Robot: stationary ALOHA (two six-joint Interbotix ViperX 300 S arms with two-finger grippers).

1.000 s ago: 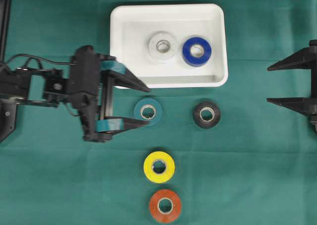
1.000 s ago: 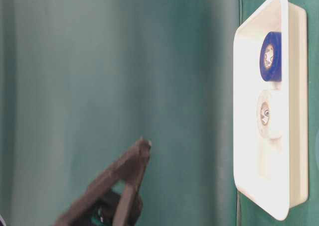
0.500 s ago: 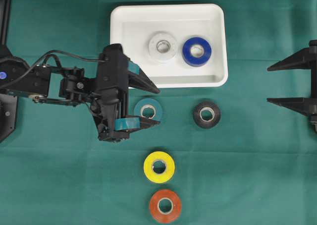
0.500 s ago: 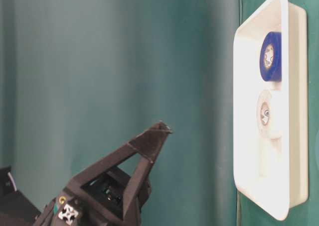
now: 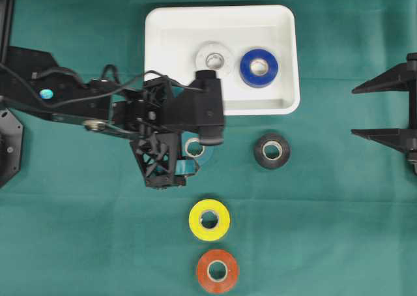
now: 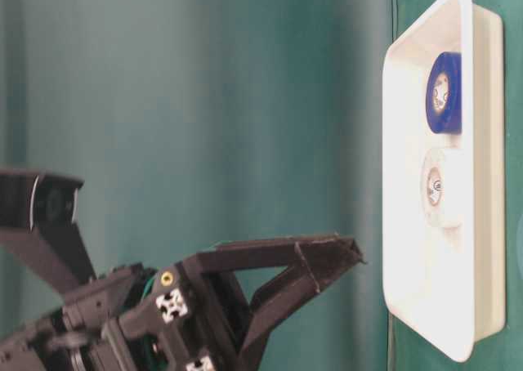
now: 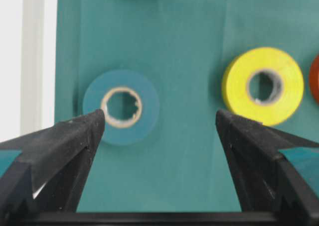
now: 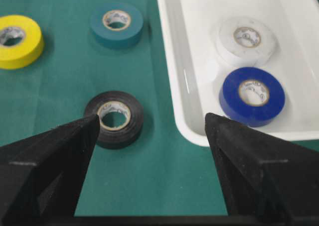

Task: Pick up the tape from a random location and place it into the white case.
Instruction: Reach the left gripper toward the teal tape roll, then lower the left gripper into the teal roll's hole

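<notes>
While the left gripper (image 7: 159, 124) gapes wide, teal tape (image 7: 121, 106), flat ring, pale core, right gripper (image 8: 149, 124) agape.

No text, label, brand, number or sign can be read in any view. The inner cores of the tape rolls carry faint marks, too small and blurred to make out.
</notes>
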